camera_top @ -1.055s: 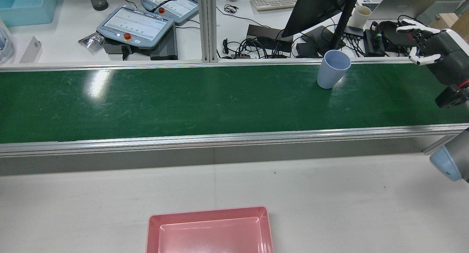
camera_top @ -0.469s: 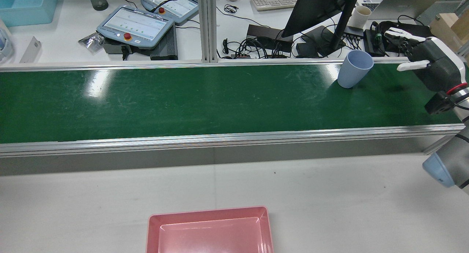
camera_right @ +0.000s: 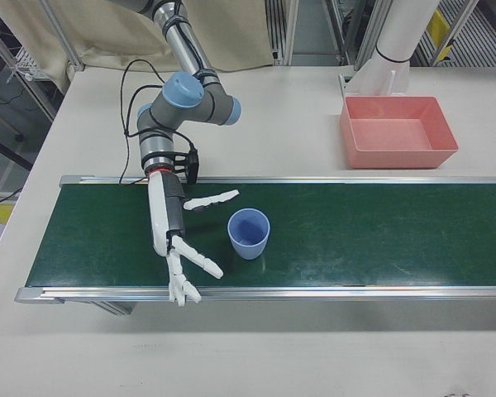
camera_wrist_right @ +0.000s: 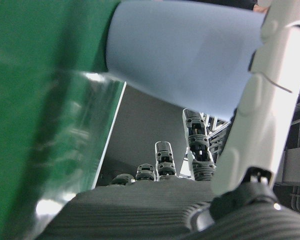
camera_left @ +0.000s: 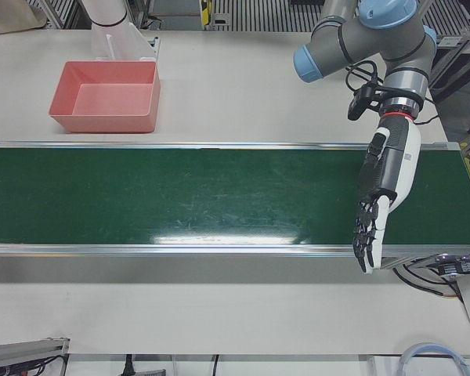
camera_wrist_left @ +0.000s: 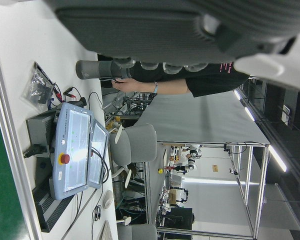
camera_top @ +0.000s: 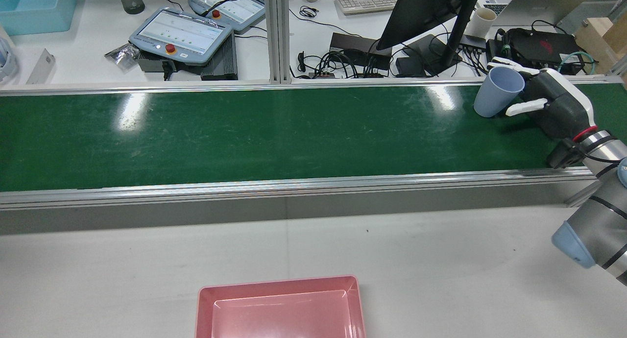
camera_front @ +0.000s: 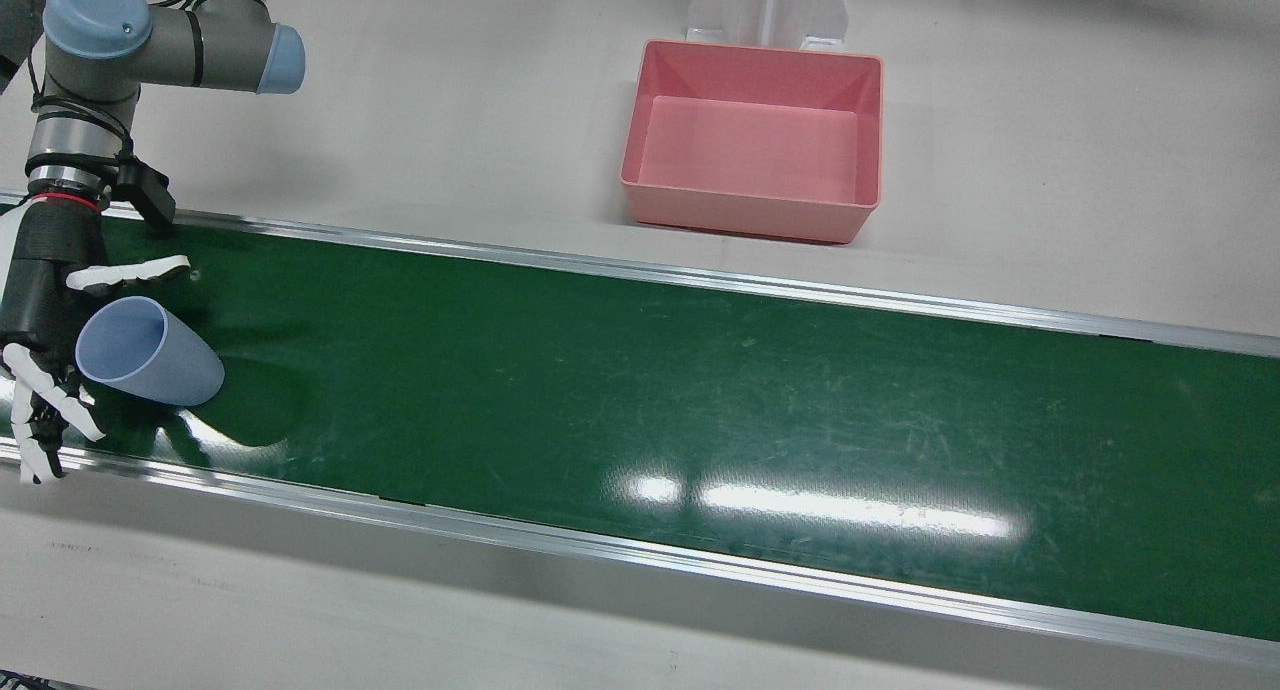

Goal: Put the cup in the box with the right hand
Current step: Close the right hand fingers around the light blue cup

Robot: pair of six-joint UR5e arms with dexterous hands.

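nearest the rear camera, a pink box (camera_top: 280, 308) sits on the pale table (camera_top: 441, 259), its near edge cut off by the frame; the front view shows it whole and empty. beyond it runs a green belt (camera_top: 245, 132) between aluminium rails, scuffed and carrying bright glare patches from overhead lights.

on the belt's far right part in the rear view stands the blue cup (camera_top: 498, 91), upright on its base with the mouth open upward. the right hand (camera_top: 543, 100) reaches in from the right with fingers spread, one white finger (camera_top: 526, 107) lying along the cup's near side and others behind its rim; whether any finger presses the wall cannot be told, and the cup is not lifted. in the right-front view the cup (camera_right: 249, 232) stands clear between the splayed fingers, so the hand reads as open, not yet closed on it.

the left hand (camera_left: 380, 196) hangs over the other end of the belt, fingers extended and holding nothing.

past the belt lies a bench with two teach pendants (camera_top: 182, 33), a monitor (camera_top: 421, 10), a keyboard (camera_top: 367, 2) and tangled cables (camera_top: 338, 61). the left hand view also shows a person's forearm (camera_wrist_left: 155, 86) and black shirt.
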